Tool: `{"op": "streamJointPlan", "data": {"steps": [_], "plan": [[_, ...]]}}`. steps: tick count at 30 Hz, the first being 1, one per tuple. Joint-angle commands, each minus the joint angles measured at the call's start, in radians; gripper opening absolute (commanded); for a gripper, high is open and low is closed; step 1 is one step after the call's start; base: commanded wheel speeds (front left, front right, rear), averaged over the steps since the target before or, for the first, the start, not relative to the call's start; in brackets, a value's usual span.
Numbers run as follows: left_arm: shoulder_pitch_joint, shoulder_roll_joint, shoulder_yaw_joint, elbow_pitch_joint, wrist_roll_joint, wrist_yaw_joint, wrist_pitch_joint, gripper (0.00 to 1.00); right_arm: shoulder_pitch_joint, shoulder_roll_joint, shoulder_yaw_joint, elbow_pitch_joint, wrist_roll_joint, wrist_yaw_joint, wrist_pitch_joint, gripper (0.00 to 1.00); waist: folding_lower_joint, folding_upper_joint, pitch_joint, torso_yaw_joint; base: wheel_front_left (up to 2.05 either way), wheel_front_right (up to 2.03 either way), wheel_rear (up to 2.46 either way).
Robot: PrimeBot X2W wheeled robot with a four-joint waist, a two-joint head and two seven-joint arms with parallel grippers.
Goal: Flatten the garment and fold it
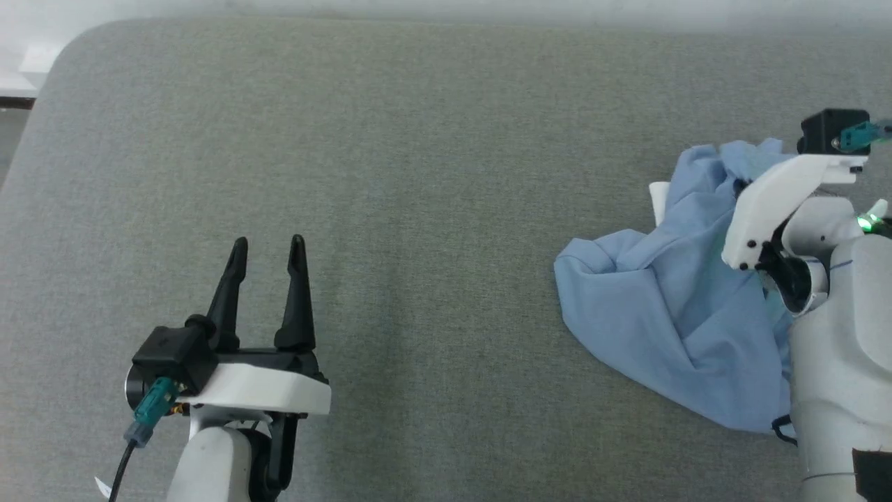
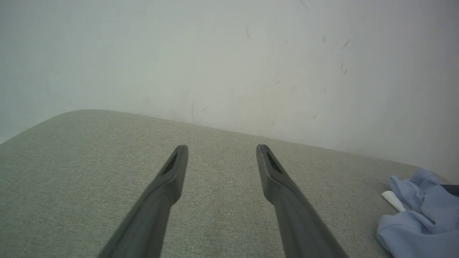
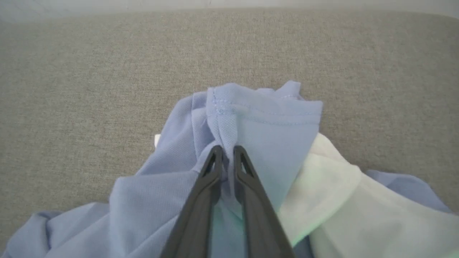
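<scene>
The garment (image 1: 662, 314) lies crumpled in a light blue heap at the right side of the grey padded surface, and it also shows in the left wrist view (image 2: 416, 222). Its white collar (image 3: 333, 168) pokes out beside the bunched fabric. My right gripper (image 3: 225, 147) is shut on a stitched fold of the garment (image 3: 272, 122), fabric pinched between its two fingertips. In the head view its fingers are buried in the heap under the white wrist (image 1: 773, 202). My left gripper (image 1: 268, 244) stands open at the lower left with nothing between its fingers (image 2: 175, 168), far from the shirt.
The grey fabric surface (image 1: 432, 174) stretches wide between the two arms, with a rounded corner at the far left. A pale wall (image 2: 229, 53) rises behind its far edge. My right arm's white body (image 1: 836, 362) covers the heap's right side.
</scene>
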Motion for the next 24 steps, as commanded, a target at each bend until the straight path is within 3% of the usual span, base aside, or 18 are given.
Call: {"op": "streamJointPlan", "data": {"steps": [1,5,9,14,19,20,21,22,24], "plan": [[-0.004,-0.001,-0.002,-0.001,-0.006,0.006,-0.005,1.0,-0.02,0.002,0.01,-0.003,0.014,-0.001,-0.022,0.0,-0.0002,0.0,-0.005,0.003,0.0,0.0,0.0],[0.008,-0.001,0.007,0.003,-0.003,0.006,-0.005,1.0,-0.023,0.002,0.148,-0.054,0.109,-0.001,-0.111,0.0,-0.0002,0.0,-0.03,-0.003,0.0,0.0,0.0],[0.015,-0.001,0.019,0.004,0.004,0.004,-0.005,1.0,0.013,0.002,0.411,-0.187,0.211,-0.001,-0.165,0.0,-0.0002,0.0,-0.052,-0.012,0.0,0.0,0.0],[0.024,-0.001,0.018,0.007,0.007,-0.001,-0.005,1.0,0.11,0.002,0.718,-0.312,0.255,-0.001,-0.119,0.0,-0.0002,0.0,-0.071,-0.016,0.0,0.0,0.0],[0.032,-0.001,0.006,0.015,0.004,-0.003,-0.005,1.0,0.218,0.002,0.908,-0.298,0.273,-0.001,-0.034,0.0,-0.0002,0.0,-0.086,-0.01,0.0,0.0,0.0],[0.034,-0.001,0.004,0.016,0.004,-0.003,-0.005,1.0,0.234,0.002,0.932,-0.294,0.281,-0.001,-0.023,0.11,-0.0002,0.0,-0.088,-0.008,0.0,0.0,0.0],[0.037,-0.001,0.003,0.017,0.003,-0.004,-0.005,1.0,0.248,0.002,0.951,-0.292,0.289,-0.001,-0.016,0.32,-0.0002,0.0,-0.092,-0.008,0.0,0.0,0.0],[0.042,-0.001,0.003,0.017,0.004,-0.003,-0.005,1.0,0.259,0.002,0.966,-0.293,0.297,-0.001,-0.012,1.0,-0.0002,0.0,-0.096,-0.009,0.0,0.0,0.0],[0.054,-0.001,0.002,0.016,0.005,0.0,-0.005,1.0,0.28,0.002,0.976,-0.304,0.324,-0.001,-0.01,1.0,-0.0002,0.0,-0.104,-0.011,0.0,0.0,0.0]]}}
